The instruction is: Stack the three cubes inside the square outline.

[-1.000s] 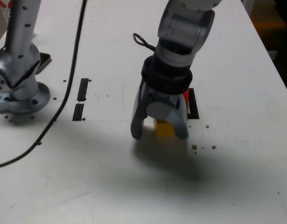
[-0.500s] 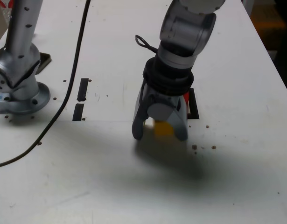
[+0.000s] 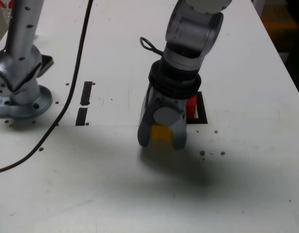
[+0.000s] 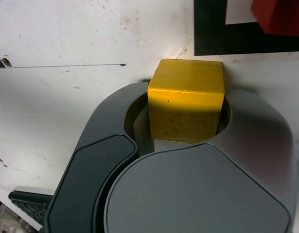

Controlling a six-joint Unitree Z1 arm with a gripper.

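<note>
- Just outside the square outline of black tape point(image 3: 202, 114), towards the near side of the exterior view, the small solid yellow cube point(image 3: 161, 132) is sitting between the fingers of the grey metal gripper point(image 3: 161, 141).
- The outline is lying further from the camera and to the exterior view's right of the yellow cube; the coming carry is probably turning on that diagonal offset.
- The solid red cube point(image 3: 191, 107) is showing inside the outline, beside the gripper and well clear of its grip, and is likely serving as the base.
- The yellow cube, having no long axis, is presenting two opposite faces to the fingers, with its top and one side face showing in the wrist view.
- The gripper is clamping the yellow cube, its fingers closing against both sides and only as far apart as the block is wide.
- Whether the cube is resting on the white tabletop point(image 3: 246, 184) or hanging slightly above it, the views are not making clear.
- The single arm is doing the work, so the next move is probably calling for a straight lift, then a shift over the red cube; travelling low could be knocking the red one.
- The green cube is not showing in either view.
</note>
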